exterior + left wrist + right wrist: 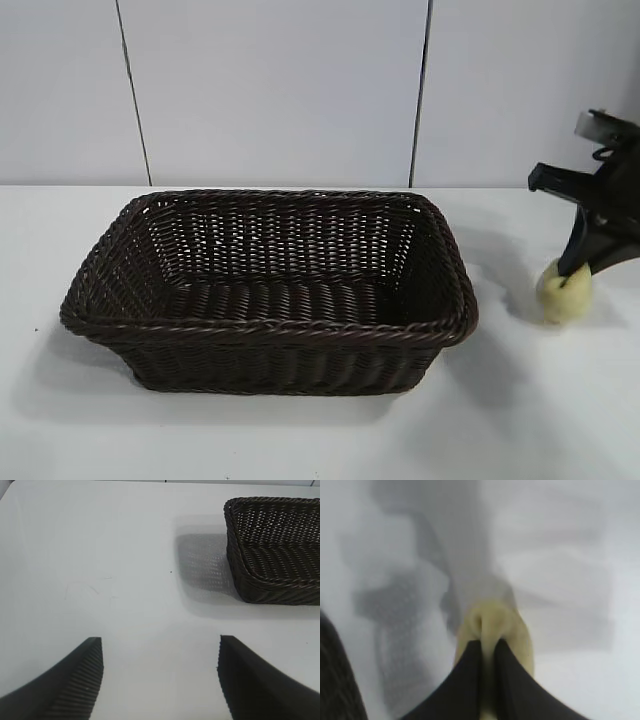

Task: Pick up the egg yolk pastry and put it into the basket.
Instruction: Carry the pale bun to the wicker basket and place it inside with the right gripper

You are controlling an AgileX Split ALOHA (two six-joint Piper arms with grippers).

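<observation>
**Inspector:** Exterior view first. The basket (268, 290) sits on the white desk (300, 440), left of centre and with nothing in it. The right pincer (572, 282) is at the far right, well apart from the basket, pointing steeply down. Its fingers are closed on the egg yolk pastry (562, 297), which looks squeezed between them. Whether the pastry has cleared the desk I cannot tell from here.

**Assistant:** And the other arm?

**Inspector:** Left wrist view: the left pincer (160, 675) is parked above bare desk (100, 555), jaws standing wide and holding nothing. The basket (275, 555) shows farther off, one corner and a flaring side.

**Assistant:** Does the right wrist camera confirm the grip?

**Inspector:** Right wrist view: yes. The two dark fingers (465, 680) are drawn almost together, pinching the pale pastry (492, 622) so that it bulges on either side. The desk (580, 540) lies blurred beyond.

**Assistant:** Step in hand?

**Inspector:** My judgement: the grasp is made and the lift is beginning. Next calls for raising the pastry above the braided rim, carrying it left over the basket's middle, then opening the jaws.
</observation>
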